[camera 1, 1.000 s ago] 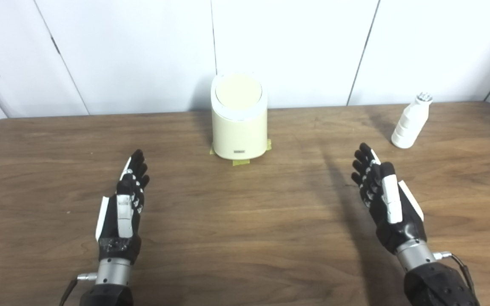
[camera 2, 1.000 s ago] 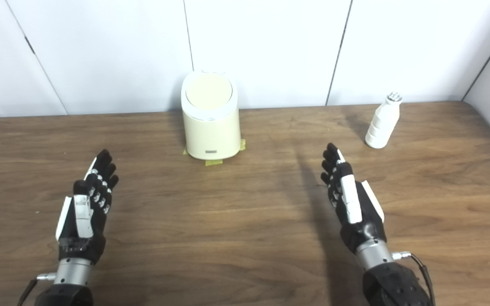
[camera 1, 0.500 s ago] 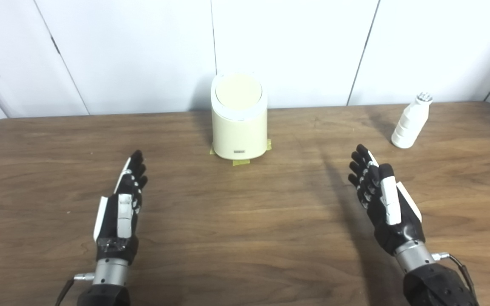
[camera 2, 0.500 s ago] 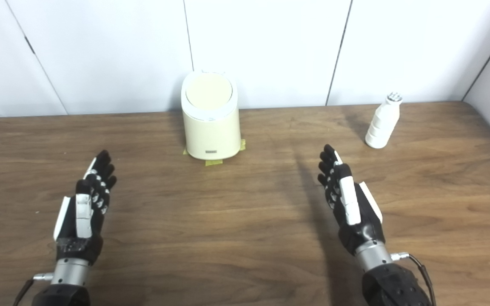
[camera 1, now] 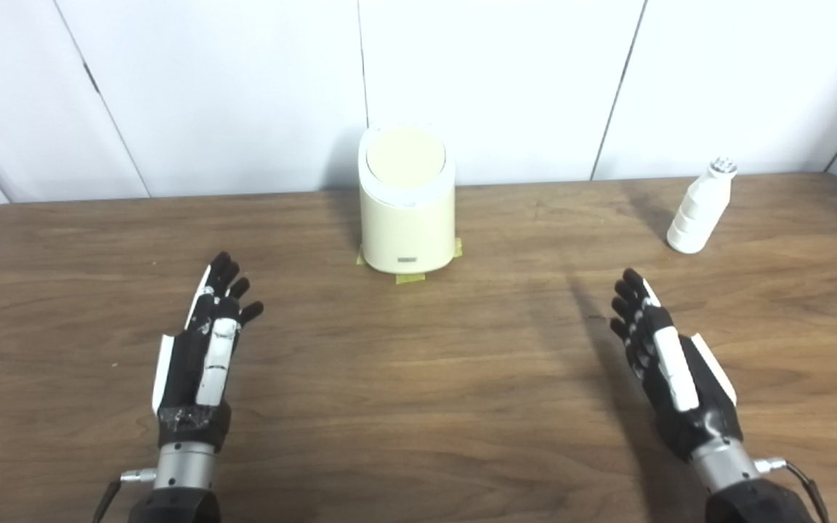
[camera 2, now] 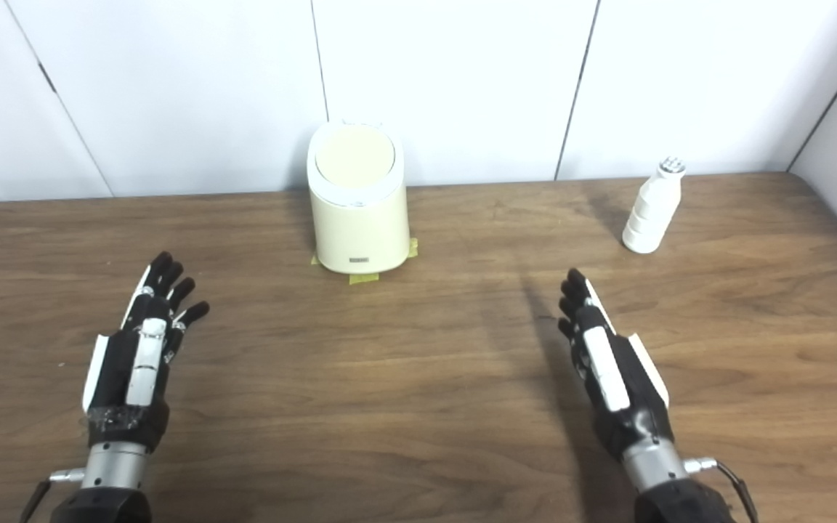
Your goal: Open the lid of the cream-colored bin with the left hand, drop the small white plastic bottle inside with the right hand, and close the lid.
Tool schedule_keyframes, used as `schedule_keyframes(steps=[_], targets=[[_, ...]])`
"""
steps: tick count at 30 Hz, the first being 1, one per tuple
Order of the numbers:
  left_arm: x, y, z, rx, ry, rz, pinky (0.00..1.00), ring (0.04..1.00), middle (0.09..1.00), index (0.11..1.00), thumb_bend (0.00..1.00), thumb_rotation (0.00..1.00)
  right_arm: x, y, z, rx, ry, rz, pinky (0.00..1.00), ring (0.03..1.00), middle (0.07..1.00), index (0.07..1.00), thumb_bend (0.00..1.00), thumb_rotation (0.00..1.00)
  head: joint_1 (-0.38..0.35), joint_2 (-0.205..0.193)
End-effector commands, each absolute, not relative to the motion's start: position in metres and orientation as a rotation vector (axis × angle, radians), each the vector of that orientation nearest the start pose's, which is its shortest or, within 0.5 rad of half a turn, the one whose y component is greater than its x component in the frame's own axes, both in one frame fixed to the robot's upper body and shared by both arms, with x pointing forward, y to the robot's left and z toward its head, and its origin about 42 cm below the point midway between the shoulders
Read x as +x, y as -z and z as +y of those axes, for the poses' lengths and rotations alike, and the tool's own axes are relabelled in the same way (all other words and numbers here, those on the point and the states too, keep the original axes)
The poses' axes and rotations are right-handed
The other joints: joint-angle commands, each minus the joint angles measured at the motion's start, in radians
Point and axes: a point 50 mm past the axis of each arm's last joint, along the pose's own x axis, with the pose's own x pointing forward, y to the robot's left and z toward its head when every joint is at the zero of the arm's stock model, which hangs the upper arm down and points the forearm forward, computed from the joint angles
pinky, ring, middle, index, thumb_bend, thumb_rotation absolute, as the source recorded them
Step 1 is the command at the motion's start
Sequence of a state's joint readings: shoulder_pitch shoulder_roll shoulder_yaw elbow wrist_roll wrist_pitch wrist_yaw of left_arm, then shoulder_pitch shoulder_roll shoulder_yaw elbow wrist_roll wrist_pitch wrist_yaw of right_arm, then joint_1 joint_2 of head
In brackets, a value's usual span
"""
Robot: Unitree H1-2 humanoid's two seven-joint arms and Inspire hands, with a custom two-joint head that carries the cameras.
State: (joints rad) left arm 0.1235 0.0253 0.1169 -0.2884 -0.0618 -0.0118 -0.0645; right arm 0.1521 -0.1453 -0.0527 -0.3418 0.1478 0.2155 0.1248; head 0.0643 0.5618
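Brown wood covers the table (camera 1: 418,378), which fills the lower part of the frame. White wall panels (camera 1: 244,87) stand behind it at the top.

At the top middle of the table sits the bin (camera 1: 407,218). It is cream and round. Its lid (camera 1: 405,157) is round too and lies shut on top. Bits of yellow tape (camera 1: 410,277) stick out from under the bin.

At the upper right stands the bottle (camera 1: 697,211). It is small, white and upright, with a ribbed cap. It stands alone, well apart from the bin and touching nothing.

The left hand (camera 1: 200,356) is at the lower left. It is black with white plates. Its fingers (camera 1: 224,274) are spread apart and point toward the wall. It holds nothing.

The right hand (camera 1: 669,370) is at the lower right. It is turned on its edge, with the fingers (camera 1: 629,287) straight and close side by side, pointing up the frame. It holds nothing as well. The bottle is farther up the frame from it, near the wall.

Both hands are well apart from the bin.
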Motion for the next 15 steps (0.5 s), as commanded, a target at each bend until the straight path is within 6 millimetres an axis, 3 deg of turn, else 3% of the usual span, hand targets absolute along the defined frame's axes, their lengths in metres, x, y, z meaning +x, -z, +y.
schedule_keyframes(steps=[1, 10, 15], targets=[[0.187, -0.121, 0.253, 0.021, -0.105, -0.102, 0.84, 0.946, 0.966, 1.000, 0.60, 0.78, 0.227, -0.147, -0.262, 0.014, -0.089, -0.069, 1.00, 1.000, 1.000, 1.000, 0.62, 0.93, 0.005, -0.017], [0.180, -0.104, 0.252, 0.038, -0.110, -0.087, 0.80, 0.922, 0.944, 0.989, 0.58, 0.80, 0.216, -0.126, -0.265, 0.004, -0.082, -0.064, 1.00, 1.000, 1.000, 1.000, 0.59, 1.00, 0.033, -0.136], [0.188, -0.096, 0.251, 0.029, -0.119, -0.072, 0.79, 0.909, 0.943, 0.982, 0.63, 0.78, 0.216, -0.121, -0.262, 0.016, -0.085, -0.058, 0.99, 1.000, 1.000, 1.000, 0.60, 1.00, 0.050, -0.149]])
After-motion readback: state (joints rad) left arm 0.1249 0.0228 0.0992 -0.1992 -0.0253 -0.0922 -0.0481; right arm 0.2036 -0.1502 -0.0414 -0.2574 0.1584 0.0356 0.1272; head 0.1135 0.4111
